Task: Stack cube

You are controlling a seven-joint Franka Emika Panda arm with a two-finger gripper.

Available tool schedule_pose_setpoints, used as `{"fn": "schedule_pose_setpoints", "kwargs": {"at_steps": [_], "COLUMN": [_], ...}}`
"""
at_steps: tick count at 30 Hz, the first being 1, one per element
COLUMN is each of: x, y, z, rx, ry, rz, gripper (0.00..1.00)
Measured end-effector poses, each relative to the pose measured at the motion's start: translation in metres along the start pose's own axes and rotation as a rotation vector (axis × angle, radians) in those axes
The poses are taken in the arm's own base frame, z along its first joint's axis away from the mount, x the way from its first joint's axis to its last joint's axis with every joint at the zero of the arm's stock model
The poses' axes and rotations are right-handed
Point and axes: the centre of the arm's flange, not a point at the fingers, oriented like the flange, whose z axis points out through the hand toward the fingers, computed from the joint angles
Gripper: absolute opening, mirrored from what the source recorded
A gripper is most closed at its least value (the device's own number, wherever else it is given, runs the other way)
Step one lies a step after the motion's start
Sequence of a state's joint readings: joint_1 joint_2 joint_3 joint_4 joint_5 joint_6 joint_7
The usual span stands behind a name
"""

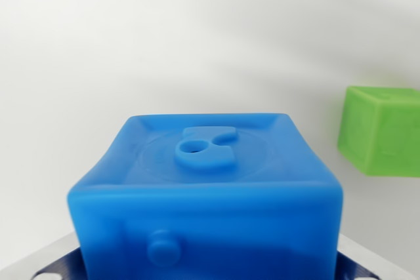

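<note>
The blue cube [207, 201] is pinched in the gripper [210, 263], up off the white surface [131, 44], so it can go onto the green cube [382, 130].

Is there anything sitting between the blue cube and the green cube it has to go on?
Nothing visible. The blue cube fills the near centre, the green cube sits apart at the wrist view's right, and only bare white surface lies between them.
</note>
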State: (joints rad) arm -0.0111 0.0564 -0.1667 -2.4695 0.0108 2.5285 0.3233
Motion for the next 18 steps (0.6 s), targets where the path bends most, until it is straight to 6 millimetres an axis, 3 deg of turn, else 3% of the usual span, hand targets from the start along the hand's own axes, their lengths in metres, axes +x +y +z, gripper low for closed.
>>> {"fn": "schedule_pose_setpoints", "kwargs": {"at_steps": [18], "x": [0.023], "y": [0.027], "z": [-0.002], "rx": [-0.001], "ry": [0.000], "rz": [0.009], "gripper": [0.00]}}
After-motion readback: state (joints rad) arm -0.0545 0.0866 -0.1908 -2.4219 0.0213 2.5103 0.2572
